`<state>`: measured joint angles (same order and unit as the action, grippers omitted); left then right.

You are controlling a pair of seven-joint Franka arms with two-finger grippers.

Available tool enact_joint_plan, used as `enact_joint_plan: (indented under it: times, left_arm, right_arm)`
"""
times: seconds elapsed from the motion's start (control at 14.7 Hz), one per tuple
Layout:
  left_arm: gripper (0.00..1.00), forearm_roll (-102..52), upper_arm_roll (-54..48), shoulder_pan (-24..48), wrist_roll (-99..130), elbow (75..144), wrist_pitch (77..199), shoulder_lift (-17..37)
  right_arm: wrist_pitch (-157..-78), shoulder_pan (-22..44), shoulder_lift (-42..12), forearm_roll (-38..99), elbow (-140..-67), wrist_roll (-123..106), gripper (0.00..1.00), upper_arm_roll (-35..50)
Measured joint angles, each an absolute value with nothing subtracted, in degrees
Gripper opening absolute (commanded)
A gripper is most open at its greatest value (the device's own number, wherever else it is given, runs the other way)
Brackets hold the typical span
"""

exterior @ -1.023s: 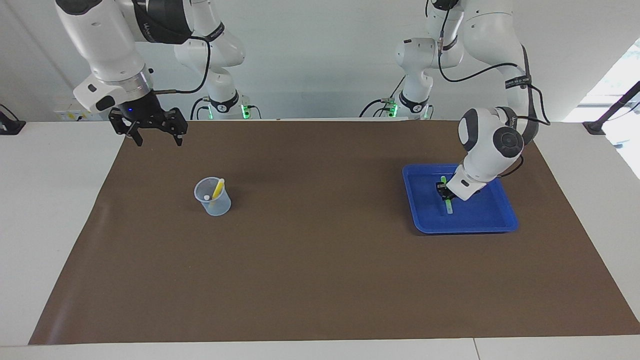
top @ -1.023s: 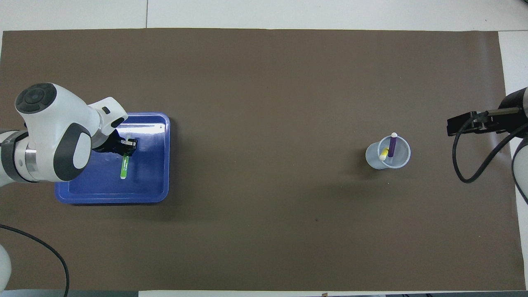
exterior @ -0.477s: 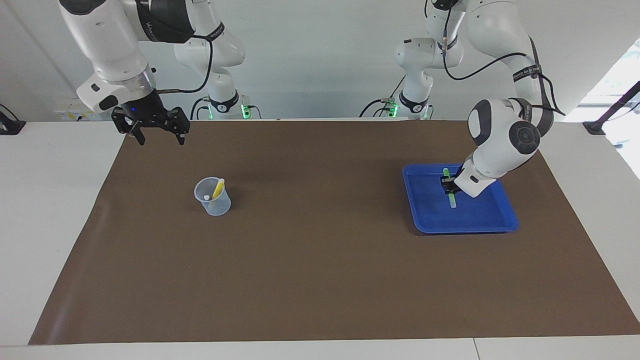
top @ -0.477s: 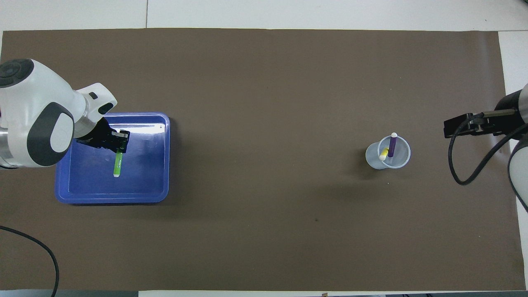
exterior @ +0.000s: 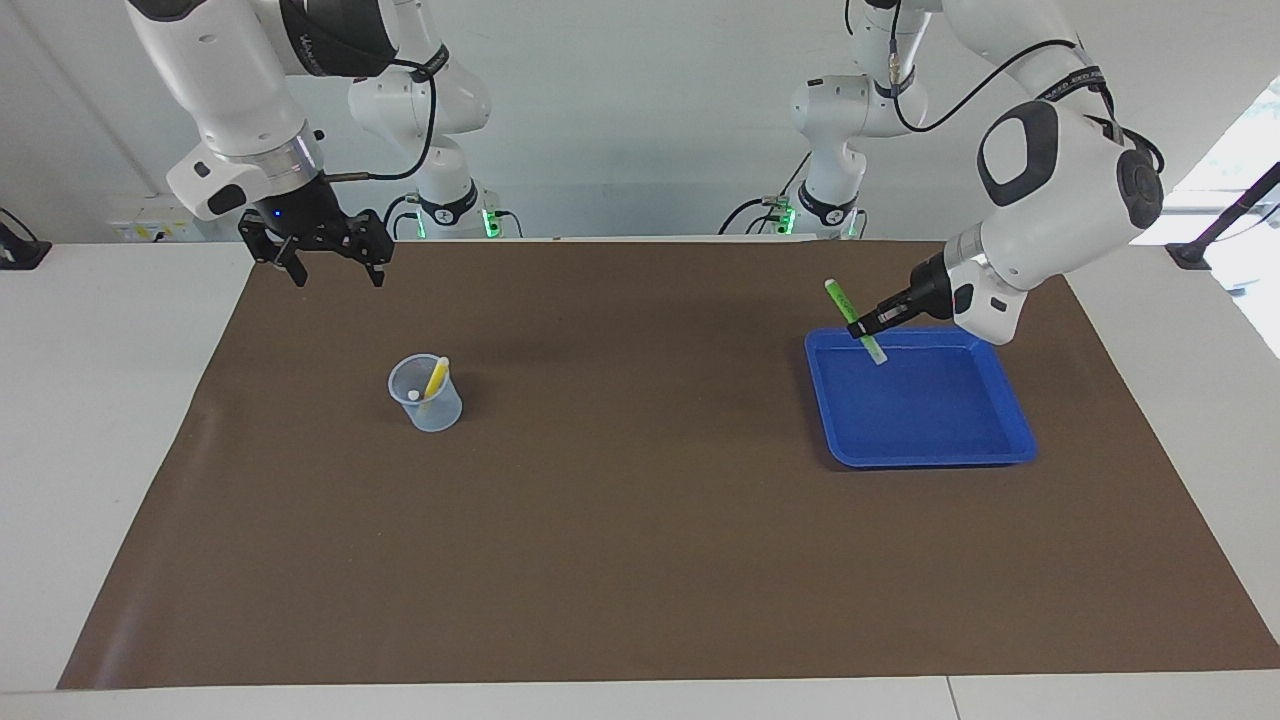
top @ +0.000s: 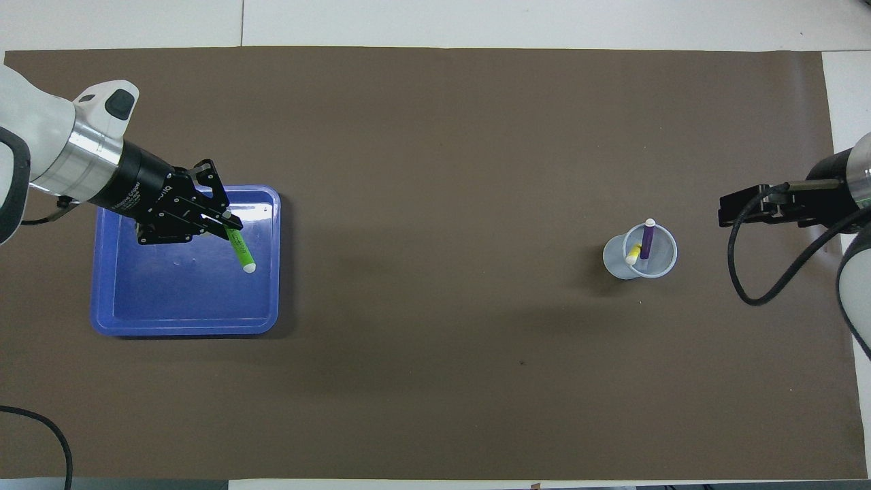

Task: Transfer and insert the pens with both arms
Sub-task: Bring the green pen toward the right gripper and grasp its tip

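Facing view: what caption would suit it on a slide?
Left gripper lifts the green pen above the blue tray.

wall: plain white (exterior: 640, 120) | table: white (exterior: 100, 400) | mat: brown (exterior: 640, 520) | window: possibly, bright corner (exterior: 1235, 150)

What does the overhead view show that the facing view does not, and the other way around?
Only overhead: the purple pen standing in the cup beside the yellow pen.
Only facing: both arm bases, and the open fingers of the right pincer, which waits in the air.
Both: the left pincer shut on the green pen, held tilted over the blue tray.
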<state>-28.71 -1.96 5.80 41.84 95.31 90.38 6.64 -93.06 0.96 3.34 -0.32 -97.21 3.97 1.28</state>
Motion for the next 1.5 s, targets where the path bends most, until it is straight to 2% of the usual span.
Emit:
enact_joint_plan:
  times: [0.34,0.61,0.82,1.02,1.5]
  left_arm:
    - [0.00,-41.0,-3.0,7.6,62.8,95.9,90.3,3.6]
    - [0.00,-50.2,-3.2,9.3,70.2,100.5,92.2,1.4]
    - [0.00,-55.0,-3.3,12.2,76.2,106.1,99.4,-1.9]
    - [0.00,-56.6,-3.3,16.7,82.9,111.2,108.1,-4.9]
    - [0.00,-60.3,-3.4,23.3,88.2,117.5,119.7,-7.5]
  right_arm:
    - [-93.1,1.0,3.7,6.1,-97.1,4.0,1.00,1.3]
    - [-95.0,1.1,4.2,17.1,-97.0,8.1,1.00,4.5]
    - [-100.4,1.2,4.2,26.1,-97.0,14.7,1.00,8.1]
    - [-106.7,1.3,4.0,27.6,-97.1,23.9,1.00,14.1]
    - [-111.8,1.4,3.7,27.7,-98.2,30.1,1.00,22.6]
